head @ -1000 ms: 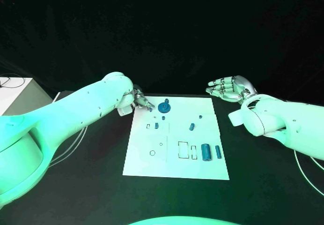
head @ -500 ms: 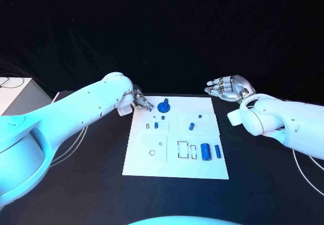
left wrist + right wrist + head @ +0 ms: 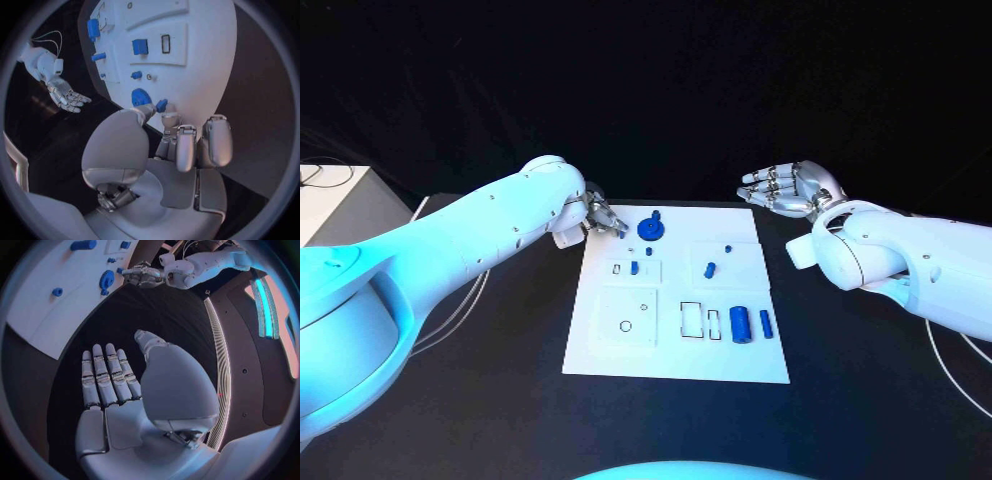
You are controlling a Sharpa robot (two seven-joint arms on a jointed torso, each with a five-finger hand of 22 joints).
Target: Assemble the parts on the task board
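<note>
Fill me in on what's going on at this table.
A two-armed robot is assembling small blue parts on a white task board. Its left hand sits at the board's far left corner, close to the blue gear; whether it touches anything is unclear. The right hand is held open and empty off the far right corner. Two blue cylinders lie near the board's right edge.

Can't really tell from the head view whether the left hand (image 3: 599, 214) touches the board (image 3: 678, 350) edge, since the arm covers most of it. Fingertips in the left wrist view sit right by the gear (image 3: 140, 96), contact unclear. Tiny parts near the board's far end too small to make out. Board cut off by the rim in the right wrist view.
</note>
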